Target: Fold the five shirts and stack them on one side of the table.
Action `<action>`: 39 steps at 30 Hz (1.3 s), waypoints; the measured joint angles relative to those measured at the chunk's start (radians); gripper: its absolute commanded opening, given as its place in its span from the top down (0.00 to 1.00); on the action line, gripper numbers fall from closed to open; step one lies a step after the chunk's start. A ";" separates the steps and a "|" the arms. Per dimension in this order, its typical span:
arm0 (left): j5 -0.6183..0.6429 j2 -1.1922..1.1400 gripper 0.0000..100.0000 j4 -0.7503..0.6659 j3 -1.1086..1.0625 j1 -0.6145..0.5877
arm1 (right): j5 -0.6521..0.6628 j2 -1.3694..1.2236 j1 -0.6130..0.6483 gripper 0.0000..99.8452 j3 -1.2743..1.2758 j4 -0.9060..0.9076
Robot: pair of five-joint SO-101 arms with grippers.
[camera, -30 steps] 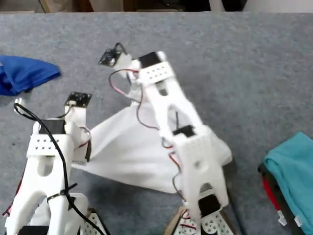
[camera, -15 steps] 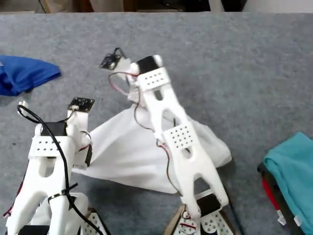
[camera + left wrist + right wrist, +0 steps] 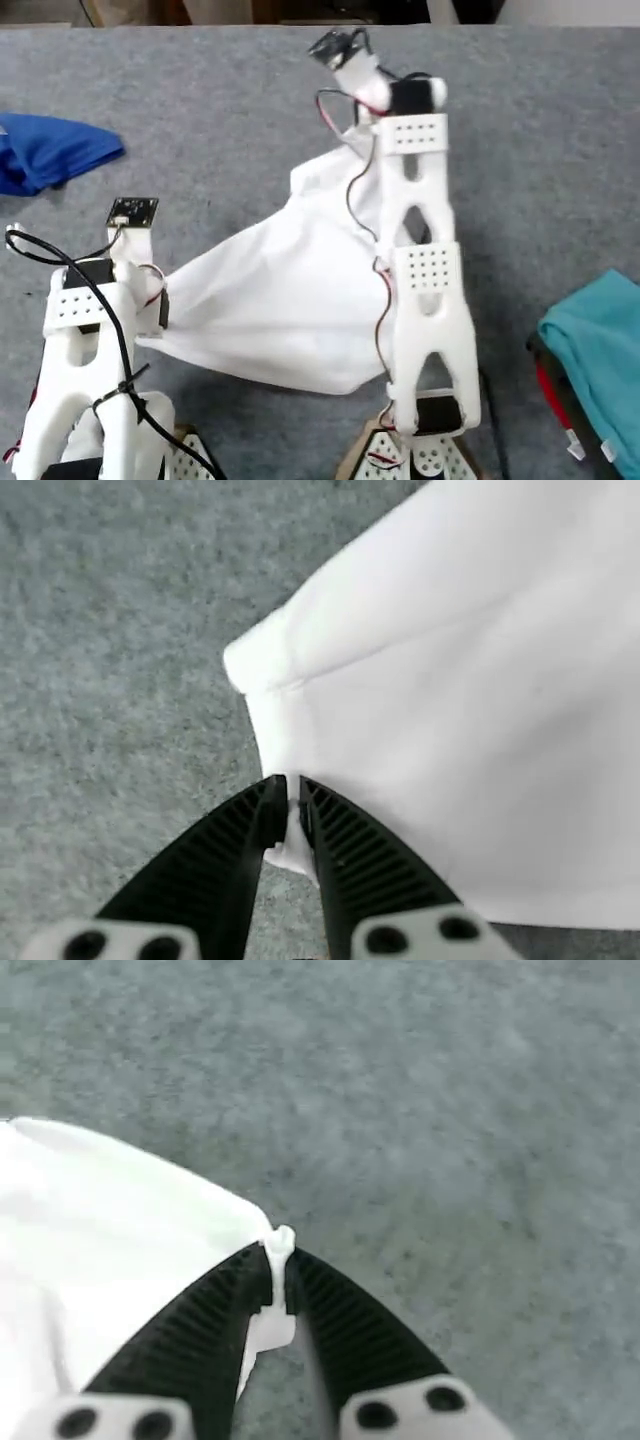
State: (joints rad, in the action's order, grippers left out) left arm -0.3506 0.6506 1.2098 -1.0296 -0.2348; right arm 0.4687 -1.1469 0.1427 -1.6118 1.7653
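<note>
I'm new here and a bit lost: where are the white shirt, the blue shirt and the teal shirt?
white shirt (image 3: 290, 290), high view, middle of the spread cloth.
blue shirt (image 3: 50, 150), high view, middle of the crumpled heap.
teal shirt (image 3: 600, 350), high view, its flat upper surface.

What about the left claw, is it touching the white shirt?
Touching. The left wrist view shows the left gripper pinched shut on an edge of the white shirt.
</note>
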 measured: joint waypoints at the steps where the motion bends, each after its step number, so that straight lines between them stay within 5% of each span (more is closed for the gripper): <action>1: 0.000 0.000 0.98 -0.006 0.000 0.000 | 0.000 0.011 -0.014 1.00 0.000 0.000; 11: 0.000 0.000 0.98 -0.068 -0.003 0.000 | -0.072 -0.031 -0.204 1.00 0.000 -0.114; 18: 0.000 0.000 0.76 -0.058 -0.003 0.000 | -0.078 -0.213 -0.189 1.00 0.000 -0.141; 28: 0.166 -0.005 0.74 0.008 0.239 0.000 | -0.078 -0.236 -0.176 1.00 0.000 -0.150; 39: 0.313 -0.480 0.78 -0.150 0.358 0.000 | -0.078 -0.236 -0.176 1.00 0.000 -0.150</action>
State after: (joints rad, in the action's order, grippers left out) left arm -0.0376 0.1703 1.0595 -0.6720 -0.2348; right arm 0.3905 -1.3832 -0.0338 -1.6118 1.6149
